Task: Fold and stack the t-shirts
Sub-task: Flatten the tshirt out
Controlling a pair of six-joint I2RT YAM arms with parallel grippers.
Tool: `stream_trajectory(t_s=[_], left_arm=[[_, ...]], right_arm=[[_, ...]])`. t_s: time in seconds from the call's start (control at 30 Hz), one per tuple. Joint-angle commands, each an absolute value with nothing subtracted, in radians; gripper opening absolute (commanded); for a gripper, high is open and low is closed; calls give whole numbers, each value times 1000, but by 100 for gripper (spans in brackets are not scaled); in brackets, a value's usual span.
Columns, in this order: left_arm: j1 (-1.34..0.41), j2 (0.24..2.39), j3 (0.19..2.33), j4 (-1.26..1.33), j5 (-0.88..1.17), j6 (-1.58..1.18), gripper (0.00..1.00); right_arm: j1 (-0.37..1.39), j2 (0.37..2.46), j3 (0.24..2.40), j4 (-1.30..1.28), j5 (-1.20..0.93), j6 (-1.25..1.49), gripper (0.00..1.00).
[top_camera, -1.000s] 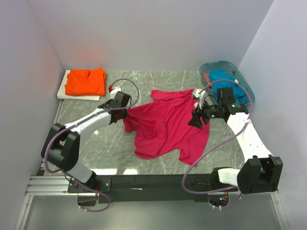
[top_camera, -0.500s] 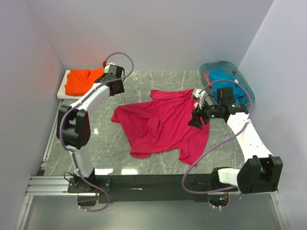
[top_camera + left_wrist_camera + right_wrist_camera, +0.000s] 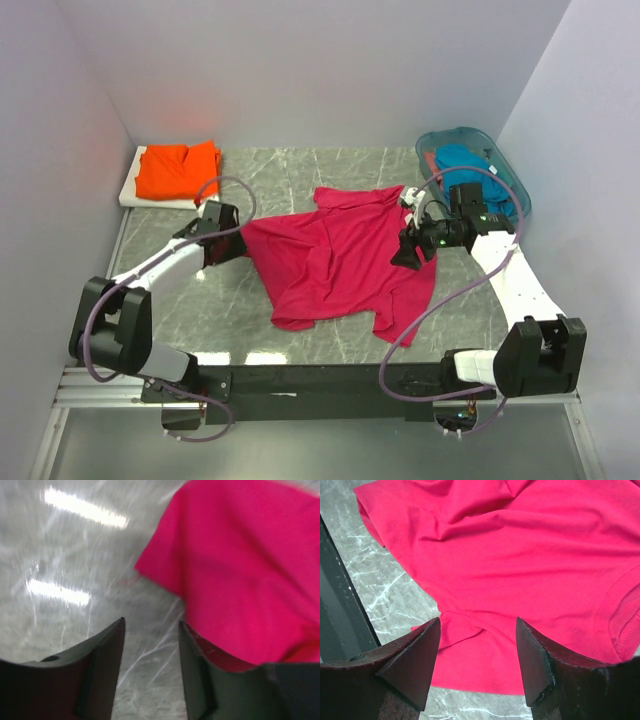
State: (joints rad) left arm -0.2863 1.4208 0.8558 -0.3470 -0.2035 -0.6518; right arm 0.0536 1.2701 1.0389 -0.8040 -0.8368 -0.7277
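The magenta-red t-shirt lies spread and rumpled in the middle of the marble table. My left gripper sits low at the shirt's left corner, open. In the left wrist view its fingers frame bare marble, and the red cloth lies just right of them. My right gripper hovers open over the shirt's right side, with red fabric under its jaws and nothing gripped. A folded orange t-shirt rests at the back left. A teal-blue t-shirt lies in the basket.
The translucent teal basket stands at the back right by the wall. A white pad lies under the orange shirt. A black rail runs along the near table edge, and walls close in the left, back and right sides.
My left gripper let go of the red shirt's left corner, swung back toward the orange shirt, then returned low beside that corner. The corner now lies further left. The right arm stayed still.
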Motion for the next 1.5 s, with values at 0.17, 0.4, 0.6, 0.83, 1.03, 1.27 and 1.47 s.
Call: stream_trajectory(t_s=[0.17, 0.4, 0.6, 0.83, 1.03, 1.27, 1.47], left_arm=[[-265, 1517, 853, -275, -250, -788, 45], [-252, 1609, 913, -281, -288, -790, 40], [-249, 1667, 1005, -327, -330, -753, 37], [-249, 1652, 1011, -313, -259, -703, 39], [-245, 1663, 985, -296, -245, -704, 29], [-239, 1674, 991, -322, -302, -695, 1], [-224, 1626, 1005, -380, -462, -654, 1]], right_arm=[[54, 1279, 1046, -824, -864, -744, 68], [54, 1285, 1048, -830, -865, -750, 68], [54, 1287, 1048, -836, -864, -756, 68], [54, 1289, 1049, -841, -868, -762, 68], [55, 1289, 1049, -844, -871, -765, 68], [54, 1287, 1049, -845, -871, -767, 68], [54, 1289, 1052, -848, -877, -770, 68]])
